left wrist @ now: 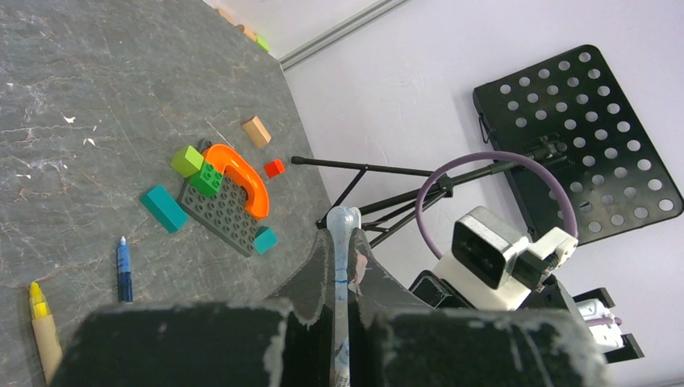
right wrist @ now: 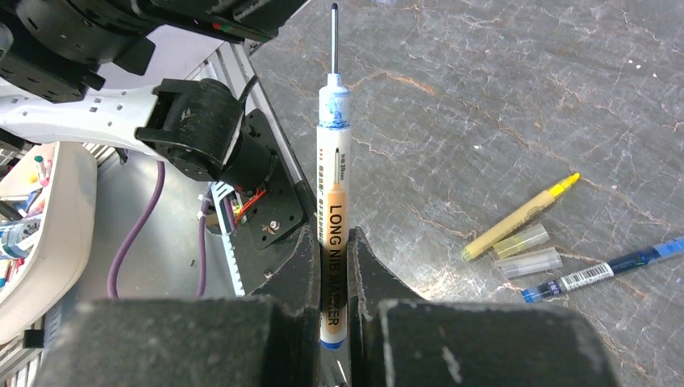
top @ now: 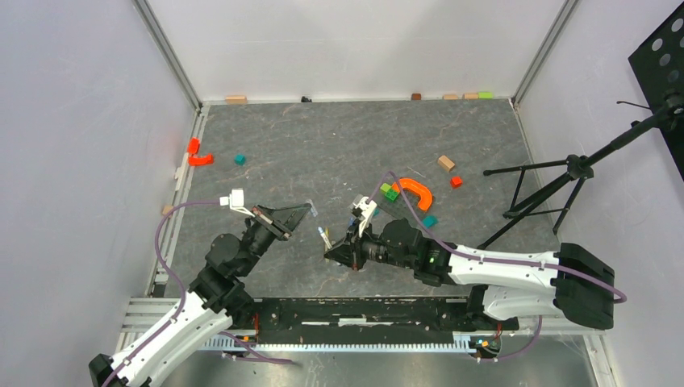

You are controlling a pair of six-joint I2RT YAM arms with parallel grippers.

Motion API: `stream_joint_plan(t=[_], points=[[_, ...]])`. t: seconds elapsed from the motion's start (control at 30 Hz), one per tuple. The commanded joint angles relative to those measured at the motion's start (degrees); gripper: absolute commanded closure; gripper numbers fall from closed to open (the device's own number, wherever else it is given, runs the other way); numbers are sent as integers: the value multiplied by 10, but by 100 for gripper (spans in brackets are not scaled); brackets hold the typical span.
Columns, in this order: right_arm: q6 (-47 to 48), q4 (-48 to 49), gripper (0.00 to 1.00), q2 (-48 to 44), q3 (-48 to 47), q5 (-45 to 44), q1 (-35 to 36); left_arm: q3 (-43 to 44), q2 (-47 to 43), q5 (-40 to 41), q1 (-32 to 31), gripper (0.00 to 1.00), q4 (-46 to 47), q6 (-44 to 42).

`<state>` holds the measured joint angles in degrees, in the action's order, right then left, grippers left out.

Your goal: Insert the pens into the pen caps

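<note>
- The left claw (left wrist: pixel 343 270) is closed on a pale, see-through cap (left wrist: pixel 343 224). The cap's rounded end sticks out past the fingertips, and the rest of it runs back between the fingers.
- The right claw (right wrist: pixel 332 246) is clamped on a white marker (right wrist: pixel 333 153). The fingers pinch its lower barrel, just above the blue butt end.
- The marker lies in line with the fingers. Its blue-smudged collar and long thin nib reach well beyond them, over the desk.
- The nib is bare, and the right wrist view shows nothing touching it.
- A yellow pen (right wrist: pixel 520 216) lies slantwise on the desk to the right of the marker, uncapped, with its yellow tip at the far end.
- Two loose caps (right wrist: pixel 528 251), both clear, lie side by side just beside the yellow pen's blunt half. The upper one is touching it or nearly so; I cannot tell which.
- A blue pen (right wrist: pixel 605 270) lies just past the lower cap. Its dark end is close to that cap and its other end runs off the picture's edge.
- In the left wrist view, the blue and yellow pens lie apart on the desk. An orange arch (left wrist: pixel 242 179) rests on a grey studded plate (left wrist: pixel 230 222) further off.
- A teal block (left wrist: pixel 164 208) sits just beside that plate.
</note>
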<state>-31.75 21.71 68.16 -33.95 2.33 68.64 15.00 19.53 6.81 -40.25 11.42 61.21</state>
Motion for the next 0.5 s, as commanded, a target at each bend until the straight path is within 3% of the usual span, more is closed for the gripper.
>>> stream_joint_plan(t=[0.0, 0.47], points=[[14, 6, 100, 0, -32, -15, 4, -2, -1, -12, 0, 98, 31, -8], [15, -3, 100, 0, -32, -20, 4, 1, -8, -11, 0, 98, 31, -6]])
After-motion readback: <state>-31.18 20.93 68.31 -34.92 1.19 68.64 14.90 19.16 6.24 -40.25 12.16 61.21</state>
